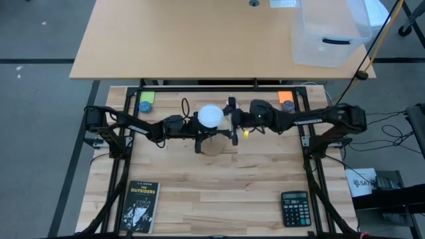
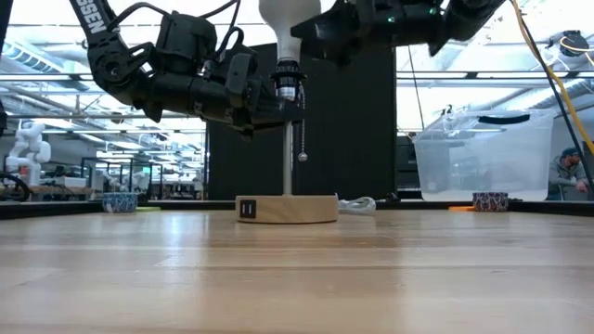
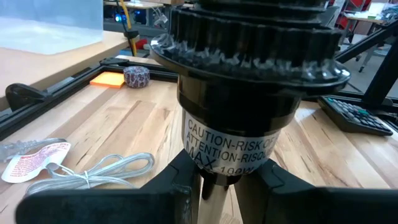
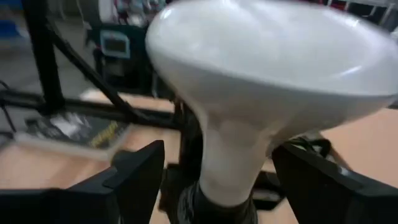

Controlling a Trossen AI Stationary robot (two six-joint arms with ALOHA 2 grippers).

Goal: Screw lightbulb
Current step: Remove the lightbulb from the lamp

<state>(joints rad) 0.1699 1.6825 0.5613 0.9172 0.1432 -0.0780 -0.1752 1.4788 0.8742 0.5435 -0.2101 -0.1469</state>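
The white lightbulb [image 1: 211, 116] stands upright with its base in the black socket [image 2: 288, 79] atop the lamp stand, whose thin stem rises from a round wooden foot [image 2: 286, 209] on the table. My left gripper [image 2: 281, 109] reaches in level from the table's left and is shut on the stem. My right gripper [image 4: 217, 171] comes level from the right at bulb height. It is open, one finger on each side of the bulb's neck [image 4: 233, 155], with a gap showing on each side. My left gripper pinches the stem, just below the socket, between its two fingers [image 3: 180, 183]. The fingers come level from the table's left and lie across the upright stand. The stand stays upright with its foot on the table.
A pull chain [image 2: 302, 139] hangs beside the stem, and a power cord [image 3: 93, 174] lies behind the foot. A book [image 1: 139, 207] and a calculator [image 1: 294, 208] sit near the front edge. A clear bin [image 1: 329, 33] stands on the far table.
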